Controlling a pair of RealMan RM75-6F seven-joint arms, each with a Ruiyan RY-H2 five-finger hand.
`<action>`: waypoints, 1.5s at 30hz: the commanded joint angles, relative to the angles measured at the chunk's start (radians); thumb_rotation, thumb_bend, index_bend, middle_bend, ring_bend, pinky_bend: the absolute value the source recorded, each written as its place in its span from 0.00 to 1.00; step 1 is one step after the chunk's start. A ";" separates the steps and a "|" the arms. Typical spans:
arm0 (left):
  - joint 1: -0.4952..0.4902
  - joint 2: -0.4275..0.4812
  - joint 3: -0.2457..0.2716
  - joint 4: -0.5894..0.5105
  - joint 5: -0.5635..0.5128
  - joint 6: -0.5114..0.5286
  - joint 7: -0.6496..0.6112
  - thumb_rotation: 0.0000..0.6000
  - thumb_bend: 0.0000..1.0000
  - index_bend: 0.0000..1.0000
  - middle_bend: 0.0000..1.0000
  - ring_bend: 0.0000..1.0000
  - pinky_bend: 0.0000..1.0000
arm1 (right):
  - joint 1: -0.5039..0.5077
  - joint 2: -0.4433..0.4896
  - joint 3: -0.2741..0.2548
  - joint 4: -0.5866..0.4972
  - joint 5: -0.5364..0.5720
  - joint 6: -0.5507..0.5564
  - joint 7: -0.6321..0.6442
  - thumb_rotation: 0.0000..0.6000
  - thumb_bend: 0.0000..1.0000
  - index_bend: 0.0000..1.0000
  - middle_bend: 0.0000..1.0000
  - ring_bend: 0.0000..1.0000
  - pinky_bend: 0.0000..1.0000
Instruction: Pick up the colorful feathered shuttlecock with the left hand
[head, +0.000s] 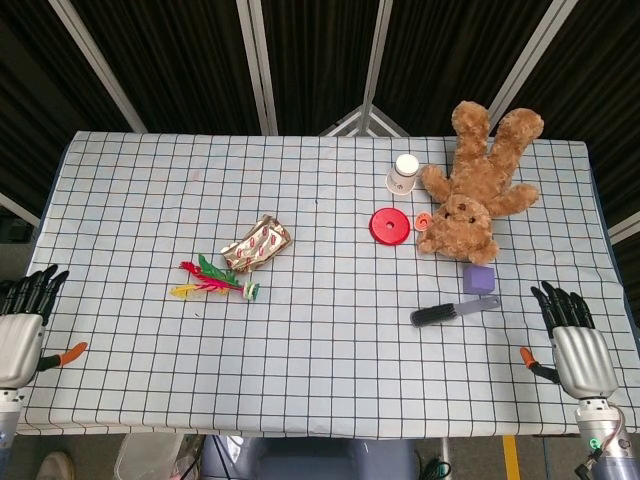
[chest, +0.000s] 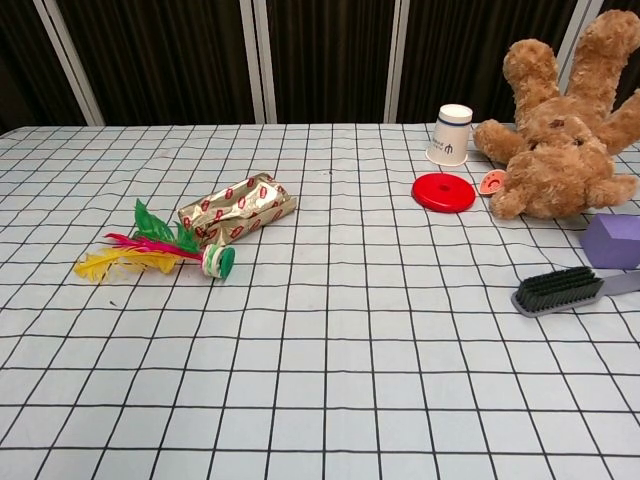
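Left hand (head: 20, 330) is hovering at the table's near-left corner, fingers spread and holding nothing — the reach is not yet begun. Shuttlecock (head: 215, 281) is lying flat well to the right of those fingertips, feathers pointing toward them, its base just beside the gold packet (head: 257, 243). Right hand (head: 572, 345) is hanging idle at the opposite edge — fingers likewise apart, empty, since the task does not call on it.
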 joint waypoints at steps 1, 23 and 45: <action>-0.006 -0.004 -0.012 -0.008 -0.014 -0.018 0.016 1.00 0.05 0.00 0.00 0.00 0.00 | 0.000 0.001 -0.001 -0.002 -0.002 -0.003 0.002 1.00 0.34 0.00 0.00 0.00 0.00; -0.263 -0.156 -0.215 -0.018 -0.337 -0.310 0.372 1.00 0.30 0.26 0.00 0.00 0.00 | -0.001 0.003 -0.003 -0.011 -0.007 -0.010 0.008 1.00 0.34 0.00 0.00 0.00 0.00; -0.438 -0.385 -0.261 0.130 -0.555 -0.360 0.593 1.00 0.35 0.31 0.00 0.00 0.00 | -0.005 0.014 -0.004 -0.017 -0.009 -0.013 0.035 1.00 0.34 0.00 0.00 0.00 0.00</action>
